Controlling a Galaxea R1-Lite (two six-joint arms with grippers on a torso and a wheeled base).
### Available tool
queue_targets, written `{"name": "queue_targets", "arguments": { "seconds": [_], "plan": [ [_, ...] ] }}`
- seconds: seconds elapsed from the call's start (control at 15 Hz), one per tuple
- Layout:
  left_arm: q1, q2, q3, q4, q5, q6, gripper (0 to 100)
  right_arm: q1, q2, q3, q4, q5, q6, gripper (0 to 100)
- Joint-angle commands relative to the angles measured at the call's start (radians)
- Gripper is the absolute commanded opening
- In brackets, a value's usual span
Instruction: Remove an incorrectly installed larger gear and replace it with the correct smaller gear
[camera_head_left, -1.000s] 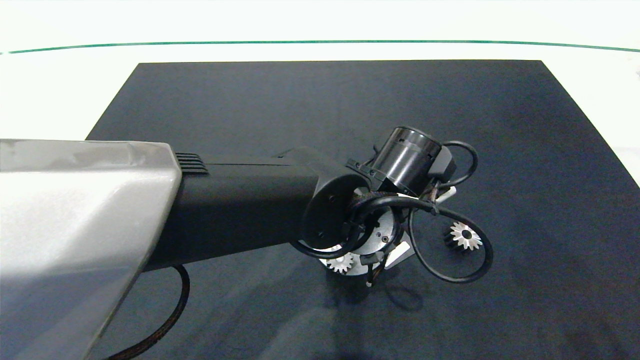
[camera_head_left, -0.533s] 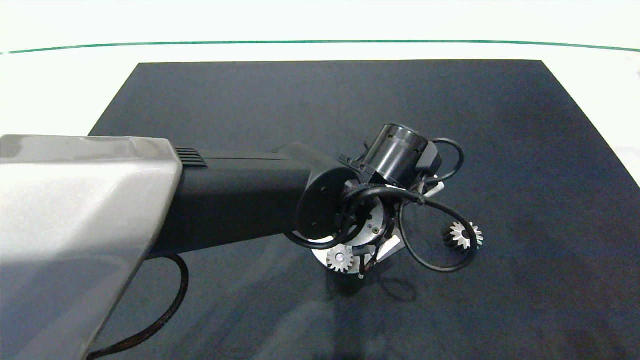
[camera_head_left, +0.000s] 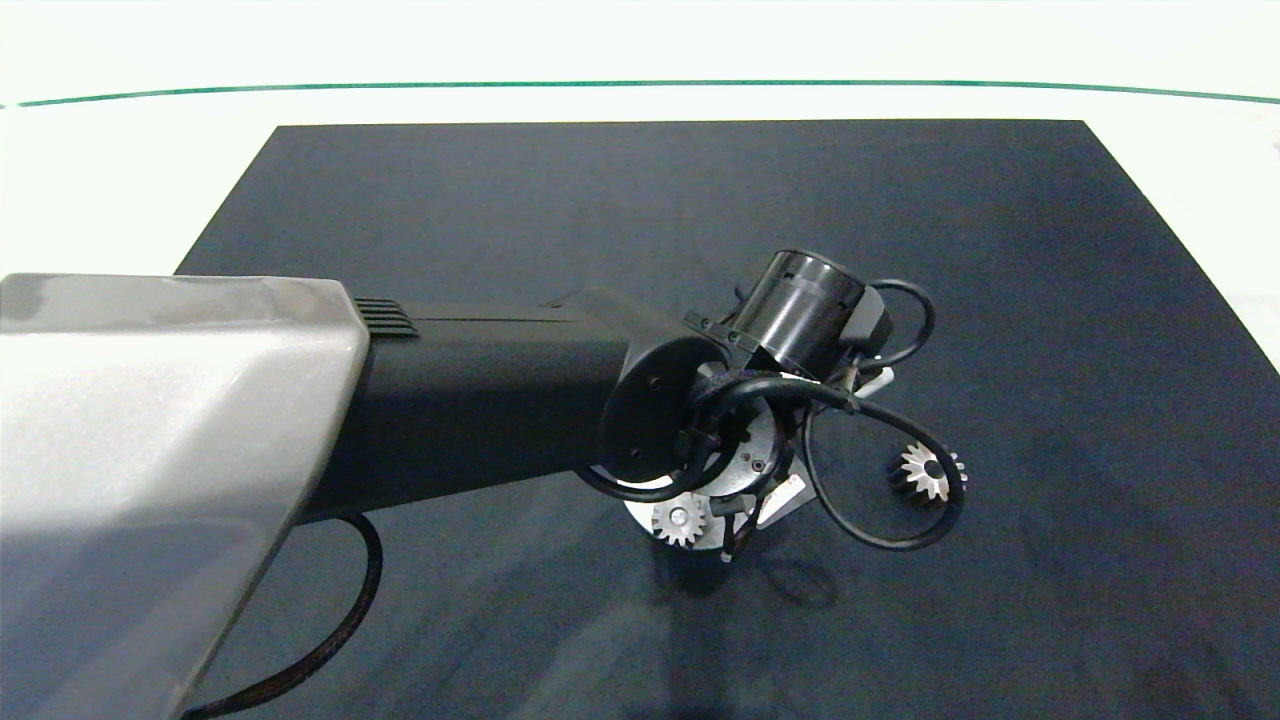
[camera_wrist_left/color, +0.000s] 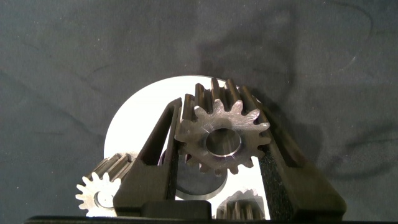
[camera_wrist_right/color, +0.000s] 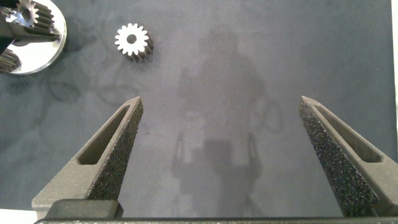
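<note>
Your left tool (camera_wrist_left/color: 217, 163) is pinching the small silver blunt-toothed spur gear (camera_wrist_left/color: 222, 135) between its two grey fingers (camera_wrist_left/color: 158, 163), directly over the round silver metal base plate (camera_wrist_left/color: 140, 118). Lower it straight and level so the round bore meets its seat squarely; whether a post sits beneath is hidden by the gear itself, so go down slowly and watch for tilt. Just beside your near finger a matching small spur gear (camera_wrist_left/color: 99, 193) already stands on the plate, and another dark-toothed one (camera_wrist_left/color: 239, 210) shows between the fingers, so the teeth will likely need to mesh; a slight twist may help if they clash. Farther out on the dark bench mat (camera_head_left: 600, 200), well clear of the plate, lies the star-toothed larger silver gear (camera_head_left: 926, 473), already off the assembly; the wrist cable loop (camera_head_left: 880, 470) hangs around it in the head view. Your right tool (camera_wrist_right/color: 217, 158) hovers with fingers spread wide, holding nothing, apart from the work.
</note>
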Motion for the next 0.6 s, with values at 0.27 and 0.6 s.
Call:
{"name": "queue_targets", "arguments": {
  "seconds": [0.27,0.6],
  "plan": [
    [0.0,0.003,-0.009,0.005,0.0,0.002,100,0.0,0.0,0.002,0.002,0.0,0.0,100],
    [0.0,-0.003,-0.007,0.029,0.002,0.001,100,0.002,0.0,0.002,0.002,0.0,0.0,100]
  ]
}}
